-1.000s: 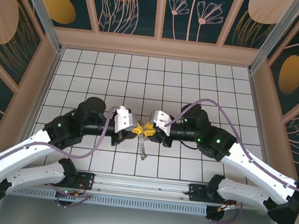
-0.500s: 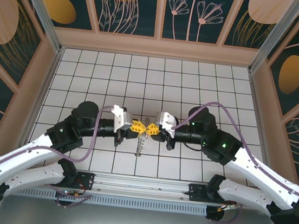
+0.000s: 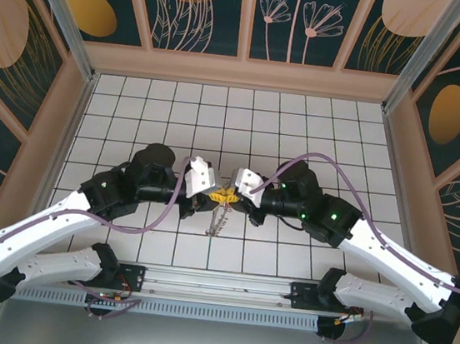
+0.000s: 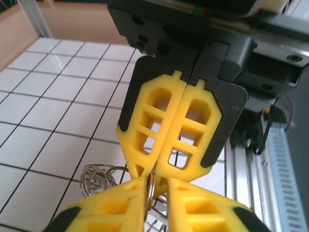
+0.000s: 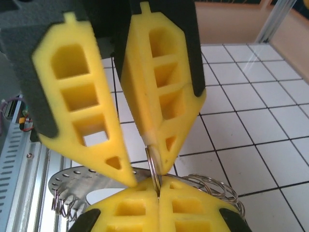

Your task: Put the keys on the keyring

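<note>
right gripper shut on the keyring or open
Shut on the keyring: in the right wrist view the yellow fingers of the right gripper meet, the ring's thin wire pinched between them.

White arms, black joints, purple cables, yellow lattice fingers

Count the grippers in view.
2. The left gripper is just left of centre and the right gripper just right of it, their tips meeting at the keyring. None seems hidden.
</note>
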Controlling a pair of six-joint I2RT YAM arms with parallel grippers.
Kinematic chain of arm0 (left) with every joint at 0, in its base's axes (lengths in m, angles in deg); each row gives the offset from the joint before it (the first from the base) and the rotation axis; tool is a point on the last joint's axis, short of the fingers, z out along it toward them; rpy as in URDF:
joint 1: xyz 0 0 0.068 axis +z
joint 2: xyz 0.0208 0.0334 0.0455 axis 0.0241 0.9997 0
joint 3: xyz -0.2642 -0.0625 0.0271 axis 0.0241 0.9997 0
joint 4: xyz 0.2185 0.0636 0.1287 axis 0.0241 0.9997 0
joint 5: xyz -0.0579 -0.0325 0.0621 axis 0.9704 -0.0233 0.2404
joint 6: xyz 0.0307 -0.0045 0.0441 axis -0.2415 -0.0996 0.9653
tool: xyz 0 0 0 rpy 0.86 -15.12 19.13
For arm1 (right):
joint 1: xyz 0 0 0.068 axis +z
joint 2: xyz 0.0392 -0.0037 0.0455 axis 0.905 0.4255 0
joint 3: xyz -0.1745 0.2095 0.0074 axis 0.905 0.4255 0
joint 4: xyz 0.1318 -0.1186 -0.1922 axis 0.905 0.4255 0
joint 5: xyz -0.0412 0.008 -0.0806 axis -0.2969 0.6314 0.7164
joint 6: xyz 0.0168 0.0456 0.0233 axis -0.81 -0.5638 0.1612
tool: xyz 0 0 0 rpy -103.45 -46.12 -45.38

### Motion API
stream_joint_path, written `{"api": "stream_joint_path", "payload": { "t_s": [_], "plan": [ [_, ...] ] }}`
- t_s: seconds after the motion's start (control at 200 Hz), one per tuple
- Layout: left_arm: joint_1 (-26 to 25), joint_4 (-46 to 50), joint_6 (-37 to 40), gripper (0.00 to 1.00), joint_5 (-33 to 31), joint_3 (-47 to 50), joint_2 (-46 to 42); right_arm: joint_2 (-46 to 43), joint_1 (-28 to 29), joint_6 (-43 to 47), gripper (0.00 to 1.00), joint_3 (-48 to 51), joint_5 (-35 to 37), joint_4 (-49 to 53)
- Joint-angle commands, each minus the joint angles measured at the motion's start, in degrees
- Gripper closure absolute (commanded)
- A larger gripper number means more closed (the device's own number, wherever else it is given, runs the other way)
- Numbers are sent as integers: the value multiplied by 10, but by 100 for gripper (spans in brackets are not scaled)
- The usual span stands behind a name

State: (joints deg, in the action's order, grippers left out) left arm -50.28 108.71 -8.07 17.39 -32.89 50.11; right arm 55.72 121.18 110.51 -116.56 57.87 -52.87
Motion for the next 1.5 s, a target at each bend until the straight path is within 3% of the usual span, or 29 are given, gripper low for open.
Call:
{"api": "stream_joint_path", "payload": {
  "t_s": [0.0, 0.08, 0.25, 0.42, 0.616, 0.801, 0.891, 1.026, 1.186, 1.361, 1.406, 1.491],
  "plan": [
    [-3, 36, 29, 88, 6, -18, 11, 0, 8, 13, 100, -28, 21, -7],
    [-3, 22, 28, 100, 7, -9, 9, -6, 9, 16, 100, -26, 11, -9],
    [-4, -16, 10, 100, 12, 19, -11, -32, 10, 14, 100, -11, -25, -30],
    [-3, -122, -37, 100, 25, 57, -60, -32, 9, 0, 100, 1, -27, -43],
    [-3, -272, -99, 100, 67, 115, -107, -38, 10, -22, 83, 17, -60, -64],
    [-3, -328, -127, 100, 100, 129, -116, -46, 10, -30, 80, 30, -88, -85],
    [-4, -334, -135, 100, 117, 128, -113, -56, 9, -33, 82, 38, -93, -99],
    [-3, -333, -139, 100, 122, 134, -111, -73, 8, -36, 100, 49, -95, -117],
    [-3, -286, -130, 100, 115, 126, -103, -93, 3, -39, 100, 57, -93, -128],
    [-3, -270, -128, 100, 113, 125, -111, -91, 3, -42, 84, 62, -111, -134],
    [-4, -275, -131, 100, 114, 125, -114, -88, 2, -42, 85, 62, -110, -134],
    [-3, -293, -136, 100, 119, 129, -121, -82, 2, -43, 99, 61, -103, -130]
  ]
}}
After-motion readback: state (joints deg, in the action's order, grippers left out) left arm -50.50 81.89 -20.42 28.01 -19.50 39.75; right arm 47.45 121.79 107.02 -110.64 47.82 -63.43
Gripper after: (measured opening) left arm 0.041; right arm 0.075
